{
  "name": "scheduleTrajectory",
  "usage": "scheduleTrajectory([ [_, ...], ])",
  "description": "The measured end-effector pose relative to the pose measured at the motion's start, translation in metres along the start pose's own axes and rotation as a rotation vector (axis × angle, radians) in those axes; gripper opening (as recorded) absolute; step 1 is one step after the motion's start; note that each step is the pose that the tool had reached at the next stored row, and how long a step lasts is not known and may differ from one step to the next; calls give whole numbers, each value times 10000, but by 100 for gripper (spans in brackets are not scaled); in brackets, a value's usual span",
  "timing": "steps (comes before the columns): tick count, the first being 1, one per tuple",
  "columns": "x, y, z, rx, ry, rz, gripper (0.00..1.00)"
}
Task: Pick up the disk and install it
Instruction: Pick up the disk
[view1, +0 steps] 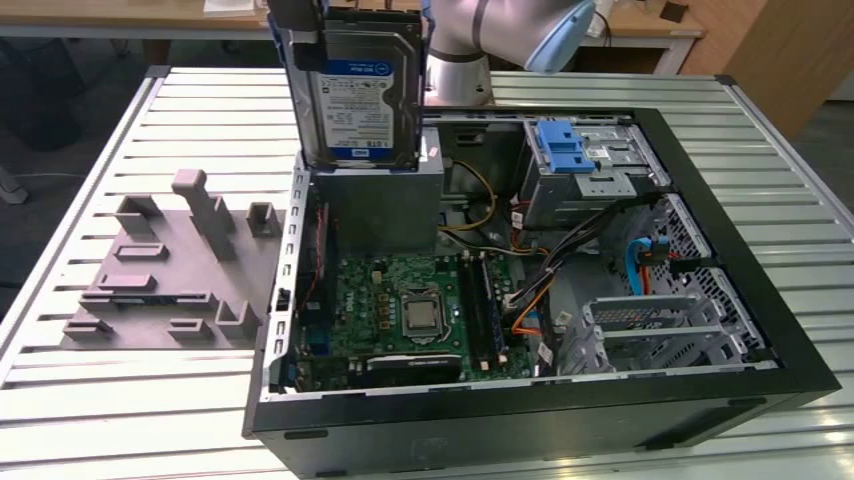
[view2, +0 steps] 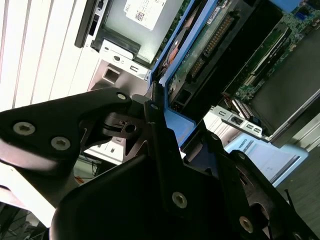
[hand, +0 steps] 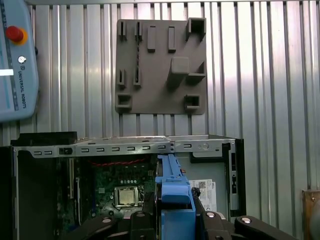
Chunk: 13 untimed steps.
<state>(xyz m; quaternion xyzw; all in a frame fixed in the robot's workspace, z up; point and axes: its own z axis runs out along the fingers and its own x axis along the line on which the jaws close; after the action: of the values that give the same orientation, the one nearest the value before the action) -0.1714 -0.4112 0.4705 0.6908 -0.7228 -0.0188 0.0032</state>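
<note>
**I hold the disk upright over the open computer case.**

My end effector (hand: 175, 220) is closed on the blue frame (hand: 172, 187) at one end of the disk (view1: 358, 95), so I think the other end hangs free to go in first. In the exterior view the disk stands on end at the far side of the computer case (view1: 534, 410), just above the grey box (view1: 380, 210). I cannot tell if they touch. The air above the case is open. The case wall edge runs close by on the exterior view's left, and wires (view1: 534, 250) crowd the middle. The drive cage (view1: 587, 160) sits far on the exterior view's right. The grey tray (view1: 167, 265) lies on the surface (view1: 80, 130), well apart from the disk.
</note>
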Motion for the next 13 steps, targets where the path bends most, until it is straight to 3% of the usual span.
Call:
scheduleTrajectory([
  [13,-8,-196,-6,0,1,-1,37],
])
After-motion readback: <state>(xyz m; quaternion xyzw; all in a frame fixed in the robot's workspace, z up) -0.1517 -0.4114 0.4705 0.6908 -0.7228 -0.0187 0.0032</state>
